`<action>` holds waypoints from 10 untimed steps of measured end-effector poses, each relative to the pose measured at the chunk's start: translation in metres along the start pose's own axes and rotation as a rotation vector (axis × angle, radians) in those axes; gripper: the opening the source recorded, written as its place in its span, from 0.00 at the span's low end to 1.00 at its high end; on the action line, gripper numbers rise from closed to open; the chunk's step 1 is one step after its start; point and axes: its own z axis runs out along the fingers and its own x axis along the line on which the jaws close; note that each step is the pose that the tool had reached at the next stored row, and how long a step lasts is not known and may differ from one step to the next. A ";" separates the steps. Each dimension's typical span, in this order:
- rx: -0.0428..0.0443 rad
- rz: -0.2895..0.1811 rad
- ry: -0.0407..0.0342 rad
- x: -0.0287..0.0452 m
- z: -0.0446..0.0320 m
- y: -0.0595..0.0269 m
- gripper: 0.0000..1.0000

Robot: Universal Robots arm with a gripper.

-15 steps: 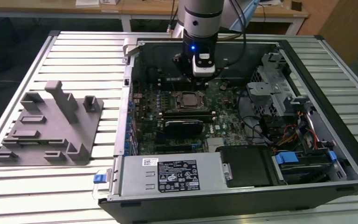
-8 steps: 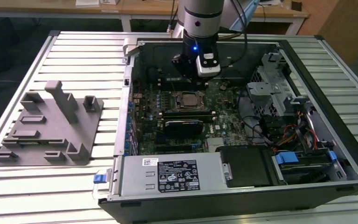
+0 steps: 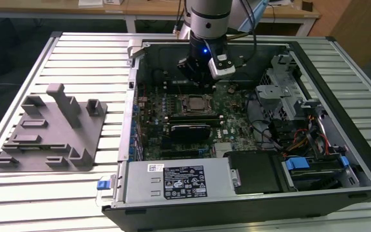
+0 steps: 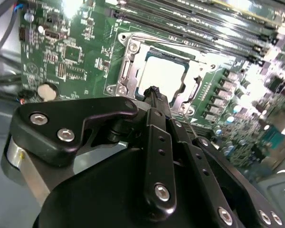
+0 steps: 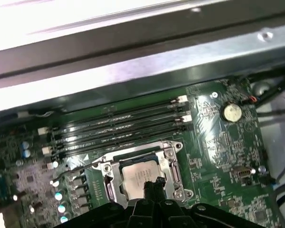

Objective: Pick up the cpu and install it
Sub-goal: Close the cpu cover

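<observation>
The cpu (image 3: pixel 194 103) lies flat in the metal socket frame (image 4: pixel 128 66) of the green motherboard (image 3: pixel 227 104), inside the open computer case. Its silvery top shows in both wrist views (image 4: pixel 164 73) (image 5: pixel 138 175). My gripper (image 3: pixel 198 83) hangs just above the socket, slightly towards the back of the case. Its black fingertips (image 4: pixel 153 91) are pressed together with nothing between them, and their point (image 5: pixel 152 184) is over the edge of the cpu.
A grey plastic fixture block (image 3: pixel 50 130) stands on the slatted table at the exterior view's left. The case holds a power supply (image 3: pixel 172 181) at the front, drive bays and cables (image 3: pixel 301 125) at the exterior view's right, memory slots (image 5: pixel 118 123) and a coin battery (image 5: pixel 232 112).
</observation>
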 end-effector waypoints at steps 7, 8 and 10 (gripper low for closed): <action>-0.0024 -0.128 0.0018 0.0000 0.0004 0.0000 0.11; -0.0028 -0.146 0.0020 0.0000 0.0004 0.0000 0.11; -0.0034 -0.182 0.0025 0.0000 0.0006 0.0000 0.11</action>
